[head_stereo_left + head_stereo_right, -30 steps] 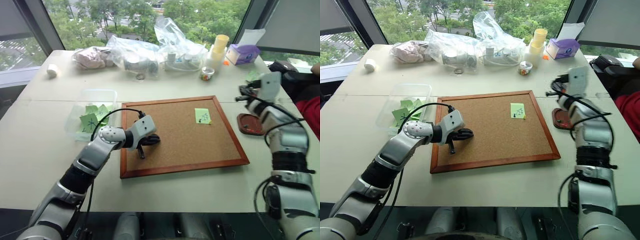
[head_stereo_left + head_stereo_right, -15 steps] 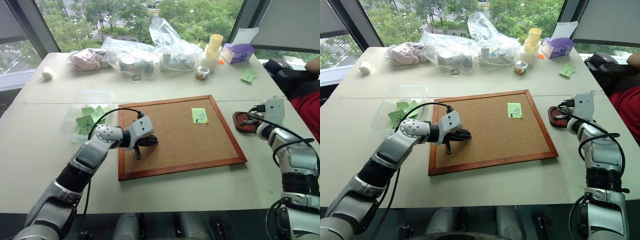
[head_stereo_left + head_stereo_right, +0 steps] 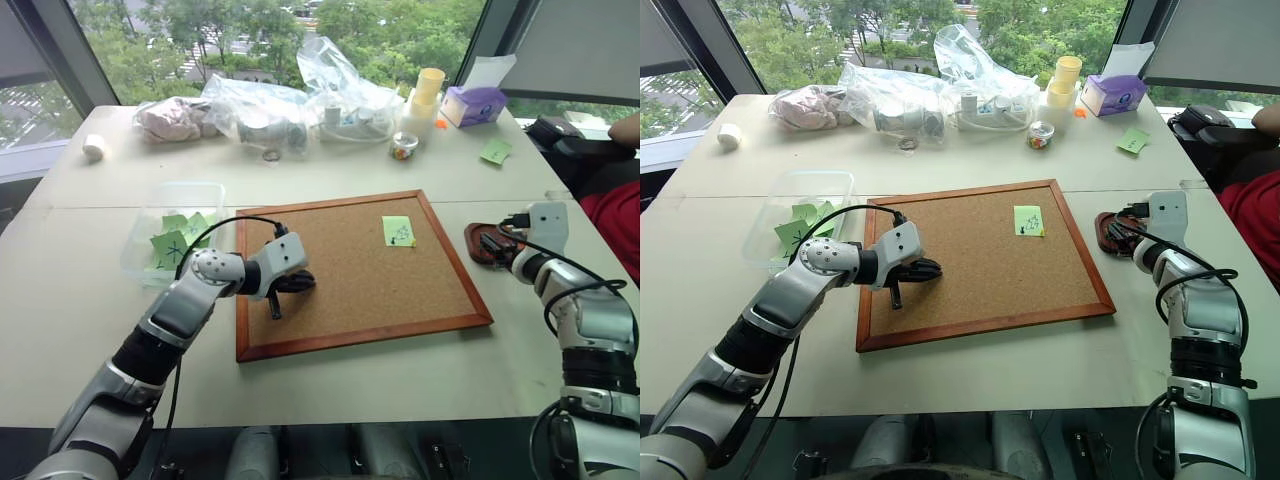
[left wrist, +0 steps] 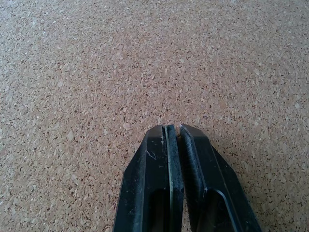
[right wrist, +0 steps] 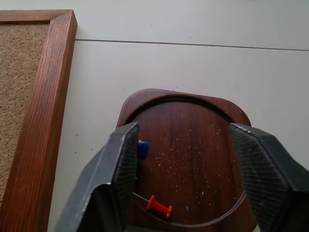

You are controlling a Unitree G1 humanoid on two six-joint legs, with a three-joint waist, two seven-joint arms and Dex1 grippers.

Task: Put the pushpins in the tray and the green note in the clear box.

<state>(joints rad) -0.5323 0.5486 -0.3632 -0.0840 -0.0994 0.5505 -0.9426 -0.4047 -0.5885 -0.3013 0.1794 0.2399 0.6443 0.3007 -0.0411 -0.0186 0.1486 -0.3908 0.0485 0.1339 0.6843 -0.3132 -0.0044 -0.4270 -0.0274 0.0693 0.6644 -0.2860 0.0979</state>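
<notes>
While the right gripper [image 5: 181,169] jaws gape, two pushpins [image 5: 159,207] lie in one tray [image 5: 193,145]; left gripper [image 4: 174,133] clenched.

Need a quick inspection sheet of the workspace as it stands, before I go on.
Surface: pale table with corkboard in the middle.
Job's things: green note pinned on the corkboard; tray right of it holds a red pin and a blue pin; clear box at left holds deeper green notes.
Clutter: plastic bags, cups, purple tissue box, stray note along the far edge.
Grippers: left gripper shut, over bare cork; right gripper open over the tray.
Cables: black cable loops over the left arm.
Surroundings: windows with trees; a person's sleeve at right.
</notes>
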